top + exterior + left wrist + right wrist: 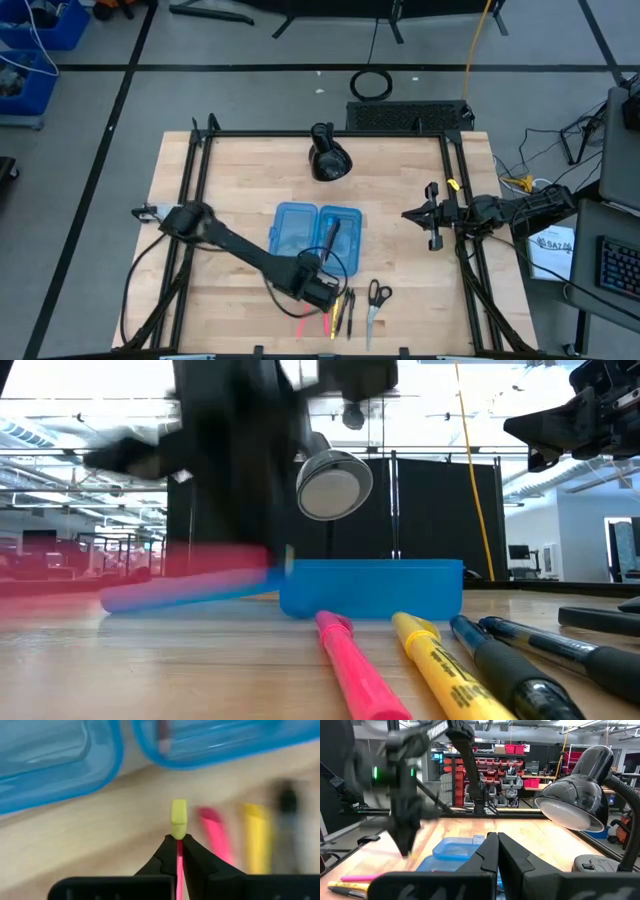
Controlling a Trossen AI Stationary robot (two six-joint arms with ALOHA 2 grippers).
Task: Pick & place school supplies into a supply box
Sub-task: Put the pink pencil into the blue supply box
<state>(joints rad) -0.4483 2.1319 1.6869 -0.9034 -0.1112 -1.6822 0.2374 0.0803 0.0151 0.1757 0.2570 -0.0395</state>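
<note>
From above, my left claw (322, 293) sits just in front of the open blue pencil case (316, 229), beside pens and scissors (376, 301). My right claw (432, 215) waits at the right edge, pressed together. My left wrist view shows the claw (179, 851) pinching a pink pencil (178, 870) with a yellow eraser.

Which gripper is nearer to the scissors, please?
The left gripper is nearer, just beside the scissors, gripping a pink pencil; the right gripper waits at the table's right edge.
</note>
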